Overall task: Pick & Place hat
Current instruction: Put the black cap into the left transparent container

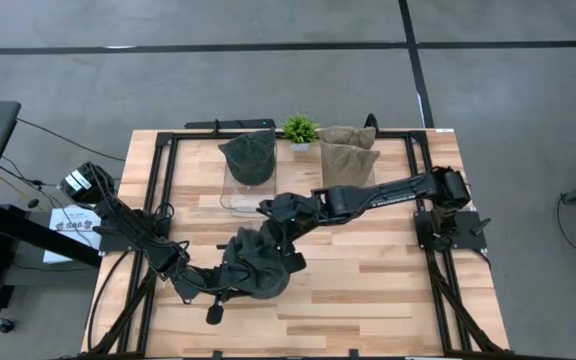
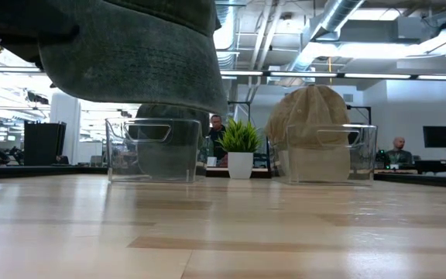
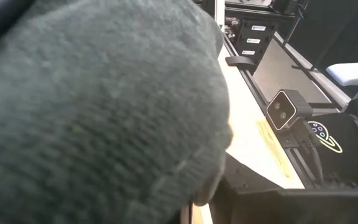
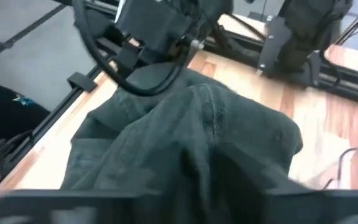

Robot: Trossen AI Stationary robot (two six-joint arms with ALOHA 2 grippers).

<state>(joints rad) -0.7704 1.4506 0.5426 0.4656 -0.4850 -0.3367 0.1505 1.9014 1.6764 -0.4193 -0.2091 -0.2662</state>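
From my remote station: a dark grey-green fabric hat (image 1: 258,262), soft and crumpled, hangs above the pale wooden surface (image 1: 368,280) near its front edge, between both arms. The left tool (image 1: 230,285) is pinched shut on the hat's cloth. The right tool (image 1: 273,238) is buried in the folds; I cannot tell how wide it stands. The high and low views show clear bins (image 2: 155,149) holding a second dark hat and a tan hat (image 2: 312,116), flanking a potted plant (image 2: 240,147).
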